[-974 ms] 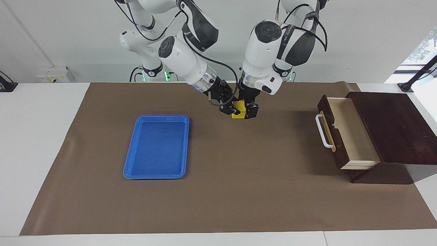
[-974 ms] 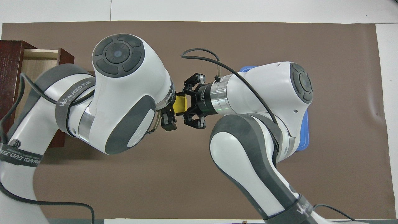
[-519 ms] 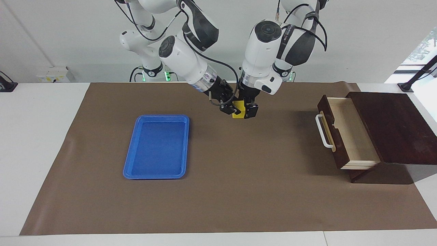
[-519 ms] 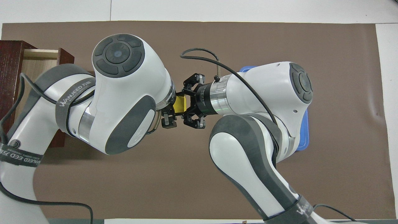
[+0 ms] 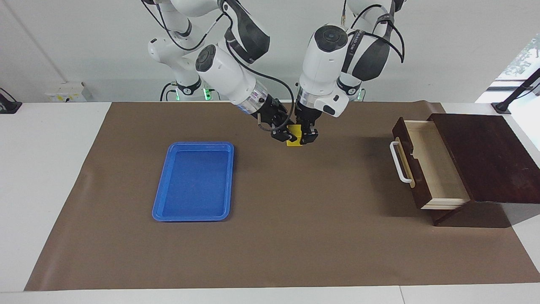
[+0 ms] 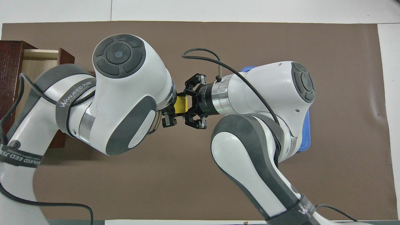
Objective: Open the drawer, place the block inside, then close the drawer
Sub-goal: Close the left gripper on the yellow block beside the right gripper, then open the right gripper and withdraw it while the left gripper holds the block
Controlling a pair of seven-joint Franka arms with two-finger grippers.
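The small yellow block (image 5: pixel 294 142) (image 6: pixel 180 105) hangs above the brown mat, between the blue tray and the dark wooden box. My right gripper (image 5: pixel 287 135) (image 6: pixel 188 105) is shut on it from the tray's side. My left gripper (image 5: pixel 302 135) (image 6: pixel 171 108) comes down from above and is shut on the same block from the box's side. The drawer (image 5: pixel 436 162) (image 6: pixel 35 64) stands pulled out of the box (image 5: pixel 485 156) at the left arm's end of the table. Its pale wood interior shows and its white bar handle (image 5: pixel 399 162) faces the tray. My left arm hides much of the drawer in the overhead view.
A flat blue tray (image 5: pixel 194 181) (image 6: pixel 305 131) lies on the mat (image 5: pixel 295 236) toward the right arm's end, with nothing in it. Bare mat runs between the tray and the drawer's handle. Both arms crowd the space over the mat's middle.
My left gripper's fingers have closed in onto the block that my right gripper was holding. The block and the right arm have hardly moved.
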